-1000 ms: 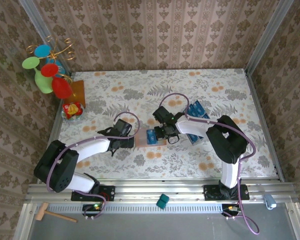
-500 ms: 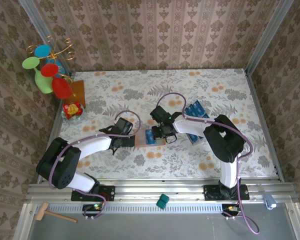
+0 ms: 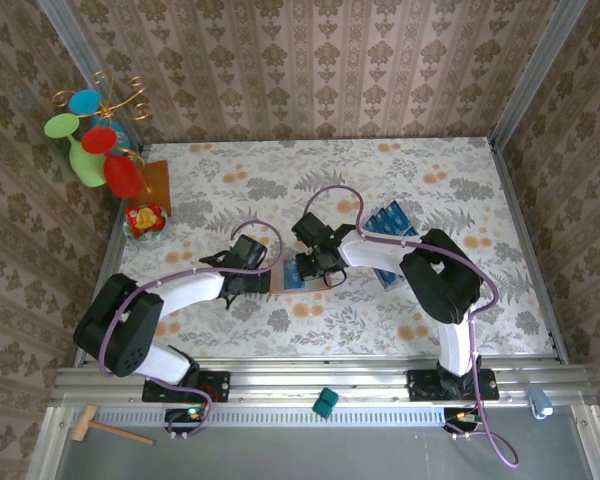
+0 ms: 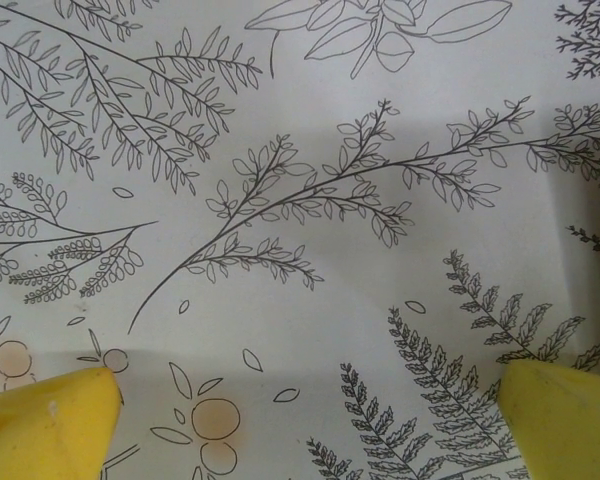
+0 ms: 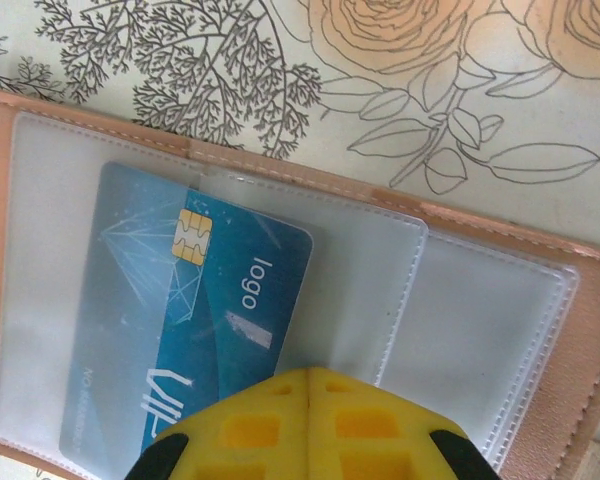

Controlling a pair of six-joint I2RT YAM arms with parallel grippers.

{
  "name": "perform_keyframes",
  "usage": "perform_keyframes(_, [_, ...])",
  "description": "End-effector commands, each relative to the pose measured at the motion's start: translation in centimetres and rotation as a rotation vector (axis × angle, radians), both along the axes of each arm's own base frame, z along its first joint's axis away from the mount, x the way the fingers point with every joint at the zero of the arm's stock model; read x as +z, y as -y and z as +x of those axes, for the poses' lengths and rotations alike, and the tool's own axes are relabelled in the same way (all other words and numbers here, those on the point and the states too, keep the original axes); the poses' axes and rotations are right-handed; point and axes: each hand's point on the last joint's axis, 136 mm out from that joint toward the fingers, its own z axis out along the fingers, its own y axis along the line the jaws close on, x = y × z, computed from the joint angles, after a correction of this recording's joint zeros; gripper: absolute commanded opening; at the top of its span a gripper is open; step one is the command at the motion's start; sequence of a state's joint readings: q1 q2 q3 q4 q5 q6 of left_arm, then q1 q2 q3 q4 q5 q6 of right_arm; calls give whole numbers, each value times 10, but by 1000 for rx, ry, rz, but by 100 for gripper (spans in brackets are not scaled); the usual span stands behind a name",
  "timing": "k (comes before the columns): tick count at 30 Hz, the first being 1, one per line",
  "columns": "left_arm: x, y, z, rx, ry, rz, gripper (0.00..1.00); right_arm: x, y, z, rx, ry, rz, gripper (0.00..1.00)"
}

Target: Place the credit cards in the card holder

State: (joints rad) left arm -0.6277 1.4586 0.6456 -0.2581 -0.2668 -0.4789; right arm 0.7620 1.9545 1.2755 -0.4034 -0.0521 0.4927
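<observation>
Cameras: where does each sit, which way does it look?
Top external: high behind the arms, looking down at the table; both arms show.
Left wrist: on the left arm, facing the table; open left gripper shows.
Right wrist: on the right arm, facing the card holder and a credit card; shut right gripper shows.
Shared: top and right wrist show the card holder.

My left arm (image 3: 180, 295) leans from its base toward ten o'clock, then the forearm runs toward two o'clock; my left jaws stand wide, yellow pads (image 4: 45, 425) far apart. My right arm (image 3: 435, 275) bends at the elbow and stretches toward nine o'clock; my right jaws are pressed together.
</observation>
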Motion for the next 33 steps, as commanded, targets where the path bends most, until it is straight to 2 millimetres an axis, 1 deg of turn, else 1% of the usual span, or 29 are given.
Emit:
perform_keyframes(1, [-7, 8, -3, -16, -27, -6, 100, -2, -8, -4, 26, -18, -9, 3])
perform_keyframes(8, [-8, 10, -3, -20, -26, -10, 100, -1, -17, -3, 27, -28, 22, 2])
perform_keyframes(10, [-8, 9, -3, -19, -26, -6, 100, 0, -17, -3, 26, -30, 25, 2])
perform_keyframes(17, [-5, 7, -2, -10, -17, 2, 100, 3, 3, -4, 6, -4, -13, 2])
perform_keyframes(22, [-7, 6, -3, -6, -21, 3, 100, -3, 20, -7, -22, -11, -26, 2])
perform_keyframes(26, [-6, 7, -2, -10, -18, 3, 100, -6, 25, -9, -30, -19, -28, 3])
perform_keyframes(29, [-3, 5, 0, -4, -12, 11, 100, -1, 24, -9, -29, -15, -16, 3])
perform_keyframes(33, [2, -1, 1, 24, 0, 20, 100, 16, 22, -7, -27, 11, 10, 3])
